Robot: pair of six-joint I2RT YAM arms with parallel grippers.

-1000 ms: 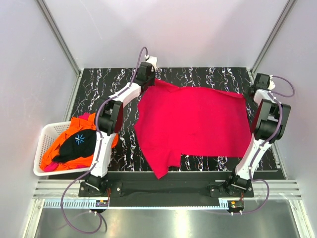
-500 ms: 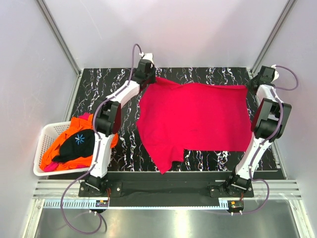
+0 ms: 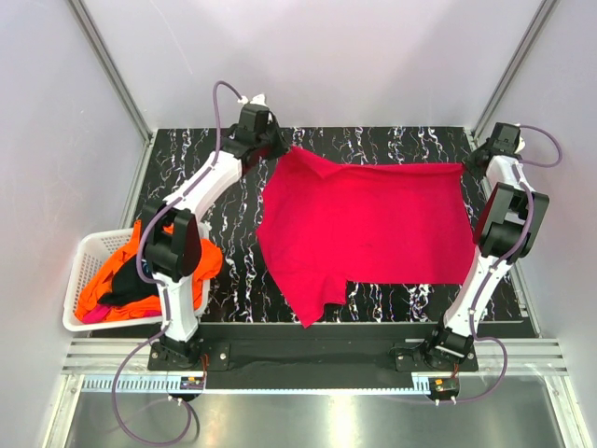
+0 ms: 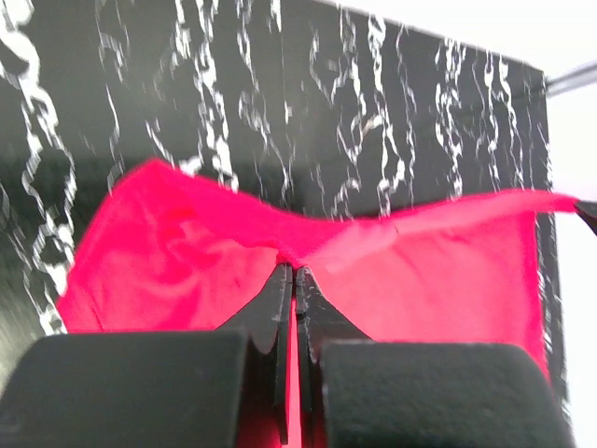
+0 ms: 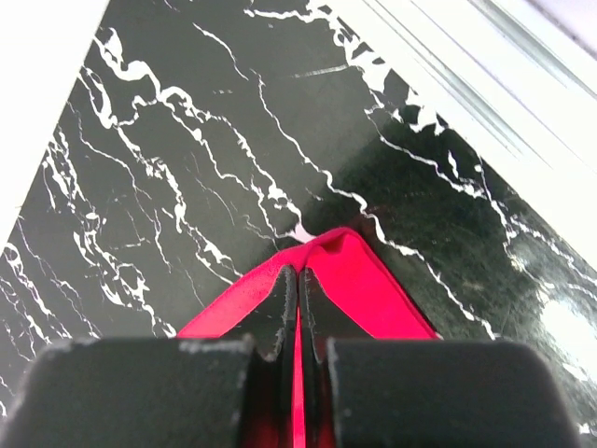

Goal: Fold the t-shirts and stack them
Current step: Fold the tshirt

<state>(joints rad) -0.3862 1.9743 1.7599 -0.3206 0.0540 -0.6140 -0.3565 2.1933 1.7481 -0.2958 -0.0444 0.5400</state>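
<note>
Your left gripper [image 4: 294, 271] has its jaws pinched tight on one far corner of the red t-shirt [image 3: 373, 224]. The cloth fans out just ahead of the jaws and to both sides. Your right gripper [image 5: 297, 273] is clamped the same way on the opposite far corner, with a red fold poking just past its fingertips. Between the two sets of jaws the shirt's far edge is stretched, and the rest lies on the black marbled table [image 3: 373, 140]. Well off to the left of the left jaws, the other shirts [image 3: 98, 285] are heaped in a white basket [image 3: 82, 261].
</note>
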